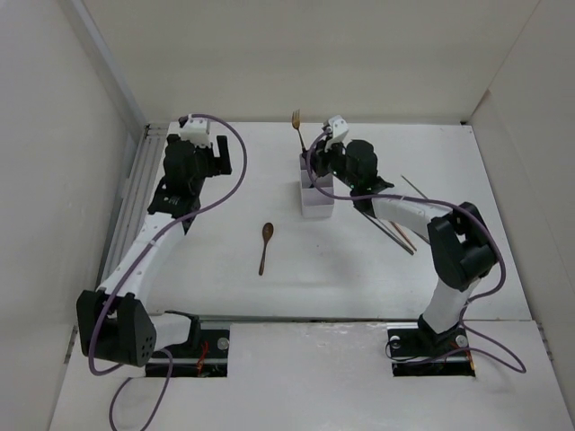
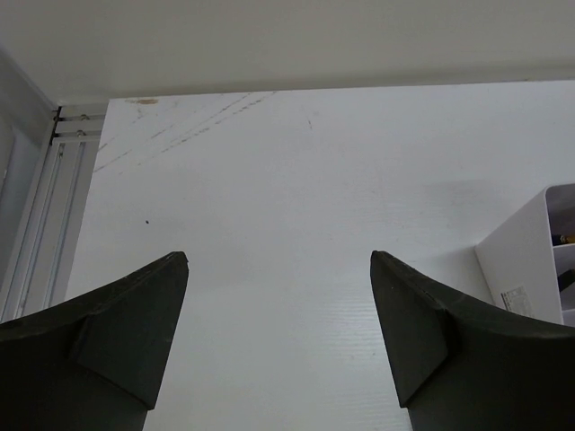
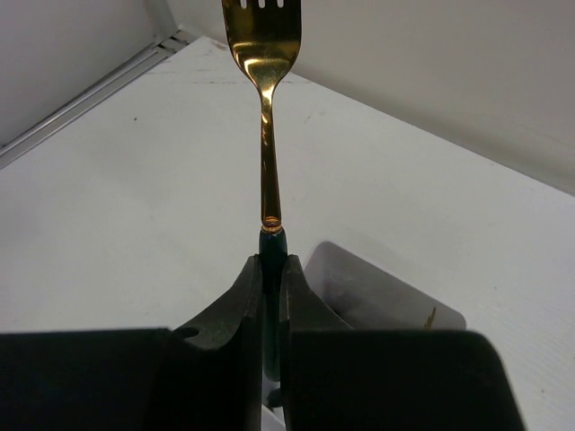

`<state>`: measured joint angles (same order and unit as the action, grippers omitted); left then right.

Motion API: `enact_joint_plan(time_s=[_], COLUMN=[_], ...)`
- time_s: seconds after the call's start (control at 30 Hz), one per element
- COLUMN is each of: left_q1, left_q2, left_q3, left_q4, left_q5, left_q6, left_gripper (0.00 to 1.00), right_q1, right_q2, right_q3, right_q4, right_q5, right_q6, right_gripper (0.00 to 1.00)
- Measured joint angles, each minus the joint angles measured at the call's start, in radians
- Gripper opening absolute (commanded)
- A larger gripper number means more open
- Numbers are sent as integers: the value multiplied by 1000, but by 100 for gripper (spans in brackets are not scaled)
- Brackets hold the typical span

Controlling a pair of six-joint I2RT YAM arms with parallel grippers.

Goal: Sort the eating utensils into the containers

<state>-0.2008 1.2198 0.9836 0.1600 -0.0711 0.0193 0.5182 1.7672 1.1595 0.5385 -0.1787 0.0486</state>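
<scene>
Your right pincer (image 3: 272, 266) is clamped on the dark handle of a fork (image 3: 264, 117). It holds the fork upright with the gold head on top. The fork stands at the far end of the white box (image 1: 316, 205), tilting slightly away from it. The views do not show whether the lower tip of the fork reaches into a compartment.

Your left pincer (image 2: 279, 260) has its fingers wide apart with nothing between them. It hangs over bare table (image 2: 296, 180) to the left of the box, and only the box's corner shows at the right edge of the left wrist view.

A spoon (image 1: 266, 244) lies flat on the table on the near-left side of the box, well apart from it, with its bowl pointing toward the box's side. To the right of the box lie the chopsticks (image 1: 402, 237), partly hidden under your right arm (image 1: 404, 211).
</scene>
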Motion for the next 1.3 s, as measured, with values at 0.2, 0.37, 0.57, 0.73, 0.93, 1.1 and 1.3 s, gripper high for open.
enact_joint_plan(time_s=[0.2,0.37,0.57,0.73,0.93,1.1,1.3], left_q1=[0,0,17,33,35,35,35], left_q2=[50,86,111,111,111,111,111], left_q3=[21,23,25,14,-5,-11,-31], left_q4=[50,101,139,187,212,228,267], left_q5=[4,2,0,-2,-5,-8,-9], left_q6=[49,75,78,76,74,74,73], left_gripper=[81,82,82,83,83,83,84], right_q1=[2,12,54,86,98,99,108], right_q2=[51,87,97,97,97,97,97], right_q3=[-10,-16,-45,-48,-48,-48,-48], right_q4=[69,98,91,79,43,12,-3], right_q5=[7,75,177,255,342,400,422], right_q6=[27,58,80,84,87,91,94], right_gripper=[0,0,0,0,0,0,28])
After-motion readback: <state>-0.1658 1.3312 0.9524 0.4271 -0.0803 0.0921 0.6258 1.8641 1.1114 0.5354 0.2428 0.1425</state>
